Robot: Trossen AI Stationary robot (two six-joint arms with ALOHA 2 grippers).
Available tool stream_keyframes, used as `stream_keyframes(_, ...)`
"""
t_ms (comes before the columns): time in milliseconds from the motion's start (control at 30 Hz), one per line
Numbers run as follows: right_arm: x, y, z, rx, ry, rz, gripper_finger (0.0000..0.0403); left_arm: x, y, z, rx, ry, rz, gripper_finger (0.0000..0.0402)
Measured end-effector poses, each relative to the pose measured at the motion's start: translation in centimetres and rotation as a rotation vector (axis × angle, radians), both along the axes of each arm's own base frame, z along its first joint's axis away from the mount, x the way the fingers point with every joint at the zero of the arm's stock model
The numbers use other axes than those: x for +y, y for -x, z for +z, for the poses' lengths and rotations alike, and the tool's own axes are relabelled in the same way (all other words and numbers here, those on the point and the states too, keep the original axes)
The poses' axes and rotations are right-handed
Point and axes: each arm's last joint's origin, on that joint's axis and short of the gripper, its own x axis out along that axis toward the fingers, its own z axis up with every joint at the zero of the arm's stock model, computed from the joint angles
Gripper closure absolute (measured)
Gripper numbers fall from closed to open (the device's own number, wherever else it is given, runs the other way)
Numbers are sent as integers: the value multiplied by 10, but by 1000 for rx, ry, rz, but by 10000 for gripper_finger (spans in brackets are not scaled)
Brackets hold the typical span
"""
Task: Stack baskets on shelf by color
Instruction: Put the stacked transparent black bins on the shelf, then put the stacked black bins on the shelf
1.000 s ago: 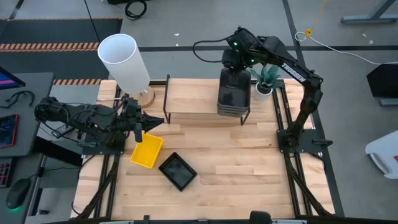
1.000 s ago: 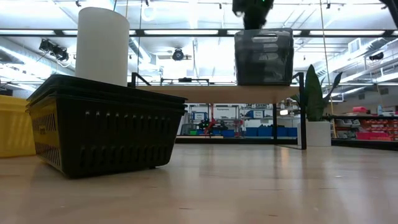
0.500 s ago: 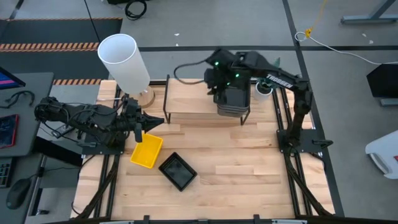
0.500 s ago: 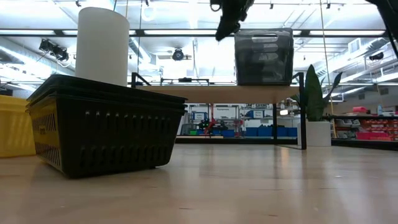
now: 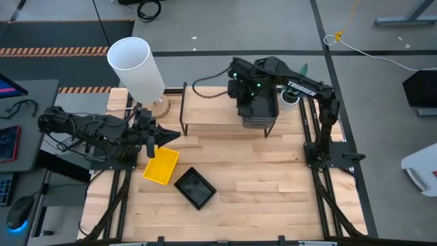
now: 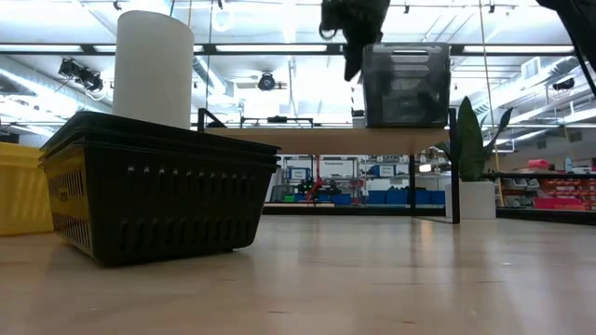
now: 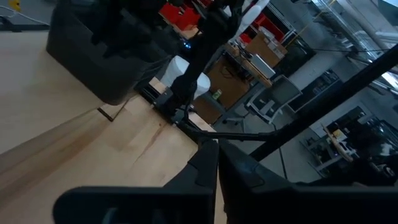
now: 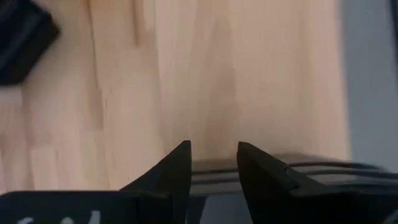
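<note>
Grey baskets (image 5: pixel 262 109) sit stacked on the shelf (image 5: pixel 212 109), upper centre of the high view. Right gripper (image 5: pixel 244 94) hovers at their left edge, fingers (image 8: pixel 176 171) spread, holding nothing. Left gripper (image 5: pixel 162 136), pressed together, waits centre left above the yellow basket (image 5: pixel 161 166); a black basket (image 5: pixel 195 188) lies beside it.

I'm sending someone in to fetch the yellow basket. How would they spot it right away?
Start at the tall white cylinder on the wooden table. Just in front of it, under the left gripper, lies the yellow basket. Its only close neighbour is a black basket; nothing else there is bright yellow.
</note>
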Motion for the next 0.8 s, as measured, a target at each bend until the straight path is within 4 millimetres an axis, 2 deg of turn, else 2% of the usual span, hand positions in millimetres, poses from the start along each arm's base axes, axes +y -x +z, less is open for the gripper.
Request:
stream_keyframes(133, 5, 0, 25, -119, 45, -5, 269, 0, 0, 0, 0, -2, -3, 387)
stream_keyframes(333, 32, -8, 54, -290, 48, 46, 269, 0, 1, -3, 33, -42, -13, 382)
stream_keyframes(567, 70, -27, 51, -369, -15, 71, 269, -1, 4, -17, 186, -71, -81, 390)
stream_keyframes(800, 108, -34, 50, -377, -82, 103, 269, -2, 10, -33, 359, -9, -179, 389)
